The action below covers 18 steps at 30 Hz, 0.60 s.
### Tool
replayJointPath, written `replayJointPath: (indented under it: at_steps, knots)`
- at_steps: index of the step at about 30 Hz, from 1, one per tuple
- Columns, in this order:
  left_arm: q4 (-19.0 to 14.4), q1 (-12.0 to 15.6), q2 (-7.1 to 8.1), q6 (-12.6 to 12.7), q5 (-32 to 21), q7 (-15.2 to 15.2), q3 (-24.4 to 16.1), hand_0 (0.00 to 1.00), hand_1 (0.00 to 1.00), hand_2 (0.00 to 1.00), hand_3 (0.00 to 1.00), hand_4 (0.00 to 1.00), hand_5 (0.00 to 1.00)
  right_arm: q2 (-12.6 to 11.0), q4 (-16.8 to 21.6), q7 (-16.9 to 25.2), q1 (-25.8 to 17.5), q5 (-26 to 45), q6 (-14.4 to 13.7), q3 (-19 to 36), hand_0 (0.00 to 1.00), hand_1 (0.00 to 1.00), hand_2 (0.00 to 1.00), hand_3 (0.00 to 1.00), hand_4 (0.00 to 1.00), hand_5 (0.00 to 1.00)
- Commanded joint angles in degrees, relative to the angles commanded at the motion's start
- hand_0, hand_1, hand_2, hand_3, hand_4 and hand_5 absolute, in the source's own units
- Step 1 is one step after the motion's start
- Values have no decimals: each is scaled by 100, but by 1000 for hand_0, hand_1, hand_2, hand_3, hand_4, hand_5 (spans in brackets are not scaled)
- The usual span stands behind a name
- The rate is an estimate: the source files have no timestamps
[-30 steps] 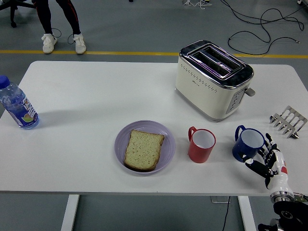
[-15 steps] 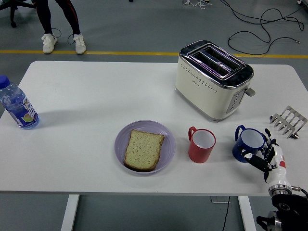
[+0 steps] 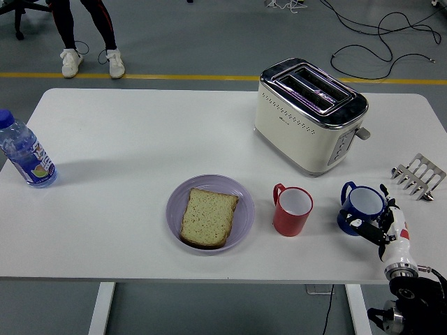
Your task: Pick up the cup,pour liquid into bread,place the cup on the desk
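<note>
A blue cup [image 3: 358, 204] stands upright on the white table [image 3: 126, 139], handle toward the left. My right hand [image 3: 376, 213] reaches in from the lower right and is open, its fingers spread against the cup's right and front side, not closed on it. To the left stands a red cup [image 3: 292, 211], upright and empty-looking. Further left, a slice of bread [image 3: 208, 217] lies on a lilac plate [image 3: 242, 200]. My left hand is out of view.
A cream toaster [image 3: 311, 115] stands behind the cups. A metal toast rack [image 3: 419, 176] sits at the right edge, close to my hand. A blue-capped water bottle [image 3: 24, 155] stands at the far left. A person's legs [image 3: 87, 31] show beyond the table.
My right hand has moved left, from just beside the blue cup to having its fingers round the cup's side. The cup itself has not moved.
</note>
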Motion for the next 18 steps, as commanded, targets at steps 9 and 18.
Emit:
replayJointPath:
  at_steps: [9, 18]
  knots:
    - [0, 15, -10, -1, 19, 9, -7, 661, 703, 727, 631, 386, 931, 47, -184, 23, 97, 63, 13, -48, 928, 855, 933, 972, 958, 17]
    - [0, 14, -11, -2, 8, 14, 18, 662, 704, 728, 632, 389, 931, 74, -305, 137, 158, 268, -2, -105, 897, 820, 890, 919, 953, 30]
